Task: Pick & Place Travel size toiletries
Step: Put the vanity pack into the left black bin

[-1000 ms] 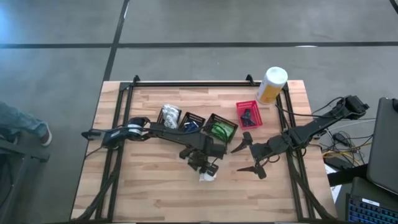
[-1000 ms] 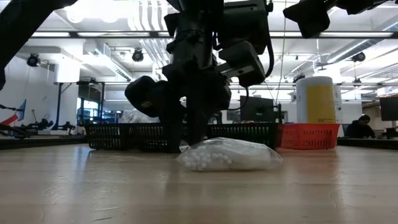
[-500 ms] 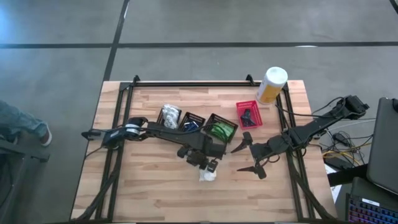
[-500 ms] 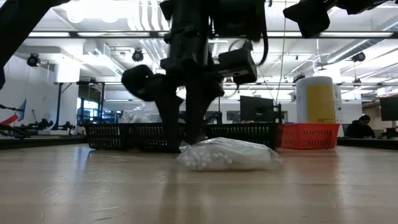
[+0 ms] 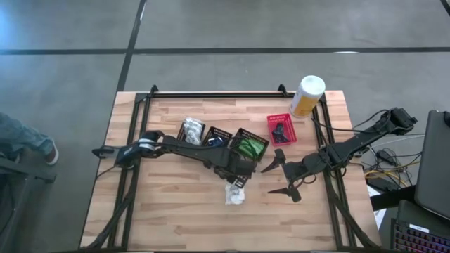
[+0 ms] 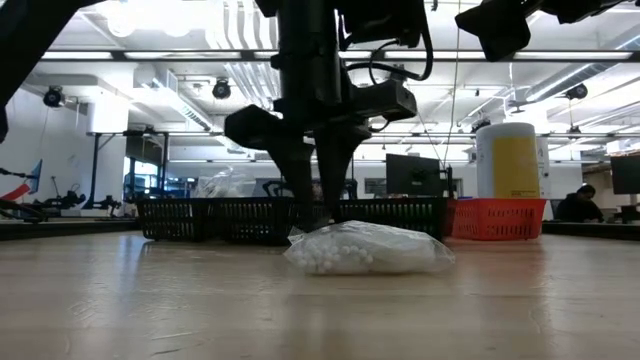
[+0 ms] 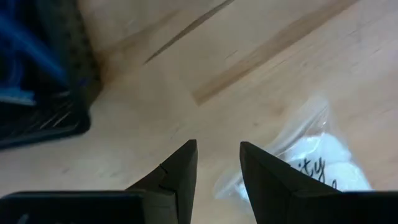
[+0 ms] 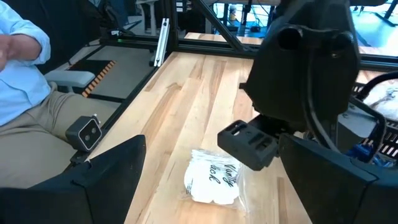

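Observation:
A clear bag of small white balls [image 5: 234, 195], one of the toiletries, lies flat on the wood table [image 5: 169, 218], also seen in the low view [image 6: 370, 250]. My left gripper [image 5: 237, 180] points straight down just beyond the bag's far edge. Its fingers are open with bare wood and the bag's clear edge between them [image 7: 217, 149]; the rest of the bag [image 7: 317, 158] lies beside one finger. My right gripper [image 5: 266, 180] waits open and level to the bag's right. More toiletries fill the baskets: white wrapped lumps [image 5: 191, 130], blue items [image 5: 216, 139], green packets [image 5: 249, 146].
A row of small black mesh baskets [image 5: 242, 137] and a red basket [image 5: 280, 128] stands just beyond the left gripper. A tall white-and-yellow canister [image 5: 307, 95] is at the far right. A seated person [image 8: 25, 93] is beside the table. Bare wood lies toward the near edge.
My left gripper has risen a little and shifted toward the baskets, off the bag, while its wrist has swung round so that the fingers now hang straight down. The bag has stayed where it was on the table and now shows whole from above.

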`<control>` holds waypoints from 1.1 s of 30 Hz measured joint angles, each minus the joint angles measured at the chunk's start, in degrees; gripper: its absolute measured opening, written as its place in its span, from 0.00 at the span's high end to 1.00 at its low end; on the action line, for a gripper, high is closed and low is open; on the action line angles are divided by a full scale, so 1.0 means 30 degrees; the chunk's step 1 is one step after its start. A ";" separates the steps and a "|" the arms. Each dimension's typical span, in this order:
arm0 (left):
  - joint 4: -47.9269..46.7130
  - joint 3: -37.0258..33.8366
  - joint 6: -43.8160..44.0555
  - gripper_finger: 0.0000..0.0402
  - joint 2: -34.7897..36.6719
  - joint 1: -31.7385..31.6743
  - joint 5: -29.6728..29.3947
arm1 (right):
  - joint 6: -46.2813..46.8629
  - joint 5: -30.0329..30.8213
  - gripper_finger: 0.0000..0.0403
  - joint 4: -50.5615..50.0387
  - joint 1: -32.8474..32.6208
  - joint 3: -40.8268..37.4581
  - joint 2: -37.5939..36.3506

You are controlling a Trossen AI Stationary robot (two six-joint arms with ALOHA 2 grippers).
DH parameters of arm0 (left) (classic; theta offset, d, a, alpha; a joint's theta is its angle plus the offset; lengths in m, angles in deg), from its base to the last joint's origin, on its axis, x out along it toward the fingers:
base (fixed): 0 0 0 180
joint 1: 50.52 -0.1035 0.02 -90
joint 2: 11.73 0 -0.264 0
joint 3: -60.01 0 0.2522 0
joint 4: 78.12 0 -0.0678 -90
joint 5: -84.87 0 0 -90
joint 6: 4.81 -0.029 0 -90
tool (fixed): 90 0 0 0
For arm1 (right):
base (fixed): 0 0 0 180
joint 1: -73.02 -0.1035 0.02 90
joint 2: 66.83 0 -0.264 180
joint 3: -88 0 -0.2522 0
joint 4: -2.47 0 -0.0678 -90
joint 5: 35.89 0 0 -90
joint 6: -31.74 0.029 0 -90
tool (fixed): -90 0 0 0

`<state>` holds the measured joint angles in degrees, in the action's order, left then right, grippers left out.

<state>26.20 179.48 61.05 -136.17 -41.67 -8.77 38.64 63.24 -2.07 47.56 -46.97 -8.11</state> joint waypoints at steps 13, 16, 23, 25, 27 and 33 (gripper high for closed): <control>0.0998 -0.0980 -0.1045 0.69 -0.0022 -0.0003 0.0013 | 0.0000 0.0000 0.10 0.0005 -0.0007 0.0000 0.0000; 0.1704 -0.1571 -0.1045 0.68 -0.0022 -0.0038 0.0027 | 0.0000 0.0001 0.10 0.0005 -0.0007 0.0000 0.0000; 0.1929 -0.1661 -0.1114 0.69 -0.0044 -0.0062 0.0423 | 0.0000 0.0002 0.10 0.0005 -0.0007 0.0000 0.0000; 0.1979 -0.1615 -0.1147 0.68 -0.0044 -0.0062 0.0597 | 0.0000 0.0003 0.10 0.0005 -0.0007 0.0000 0.0000; 0.2175 -0.1594 -0.1155 0.68 -0.0022 -0.0062 0.0898 | 0.0000 0.0005 0.10 0.0005 -0.0007 0.0000 0.0000; 0.2382 -0.1588 -0.1127 0.68 -0.0022 -0.0076 0.2138 | 0.0000 0.0001 0.10 0.0005 -0.0007 0.0000 0.0000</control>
<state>33.35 174.72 57.67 -136.24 -41.90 -2.35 38.64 63.24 -2.06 47.54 -46.97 -8.11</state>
